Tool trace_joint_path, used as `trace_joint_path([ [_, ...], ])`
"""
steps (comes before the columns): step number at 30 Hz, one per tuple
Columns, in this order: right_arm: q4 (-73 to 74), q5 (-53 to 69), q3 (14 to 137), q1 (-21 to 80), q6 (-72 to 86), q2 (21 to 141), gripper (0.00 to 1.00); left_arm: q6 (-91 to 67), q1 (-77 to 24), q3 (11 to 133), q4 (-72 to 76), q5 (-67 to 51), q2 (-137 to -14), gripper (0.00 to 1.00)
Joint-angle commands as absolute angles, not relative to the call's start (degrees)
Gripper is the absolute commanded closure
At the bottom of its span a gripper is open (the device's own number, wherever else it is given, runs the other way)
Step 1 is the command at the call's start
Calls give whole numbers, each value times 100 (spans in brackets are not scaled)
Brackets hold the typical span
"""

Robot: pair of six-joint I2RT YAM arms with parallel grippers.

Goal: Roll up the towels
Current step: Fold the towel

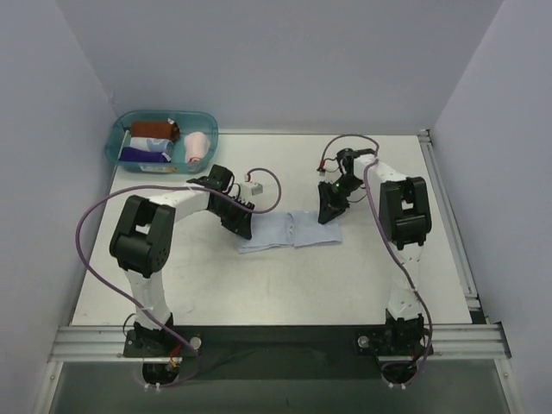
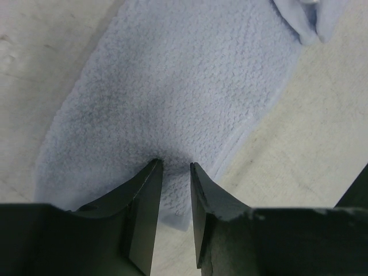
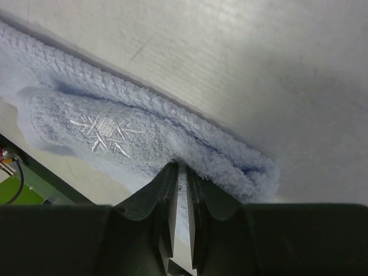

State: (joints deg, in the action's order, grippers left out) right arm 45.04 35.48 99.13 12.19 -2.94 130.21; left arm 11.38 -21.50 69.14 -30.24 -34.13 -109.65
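Top external: grasping step. Right gripper [image 1: 326, 217] pinches blue towel [image 1: 289, 233] at 2 o'clock corner; left gripper [image 1: 243, 231] at 9 o'clock, grip unclear. Next: roll evenly.

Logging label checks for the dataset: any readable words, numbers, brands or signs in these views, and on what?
None: no readable text in any view.
Light blue towel: only a white embroidered snowflake, no letters.
Teal tub and the rolled towels in it: no label shows in the top view; anything smaller would be too small to read.
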Motion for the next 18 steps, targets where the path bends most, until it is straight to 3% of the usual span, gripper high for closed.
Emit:
trace_joint_path([
  [1,4430,3339,8934,1362,-256,12605,86,1546,-2022,7356,-3138,-3024,-11188,63],
  [4,4412,4102,8413,1755,-141,11920,76,1809,-1916,8101,-3164,-2796,-11600,62],
  [7,4447,5245,8077,2065,-141,10998,48,2065,-1916,9156,-3602,-2856,-12119,55],
  [10,4500,5458,8060,1847,-158,10584,45,2074,-1899,9326,-3814,-3190,-11727,48],
  [12,4518,4969,8016,1645,-272,10451,45,2022,-1898,9098,-3806,-3278,-11392,47],
  [18,4509,4009,7858,1336,-721,10687,45,1460,-1907,7604,-3359,-3296,-10416,46],
])
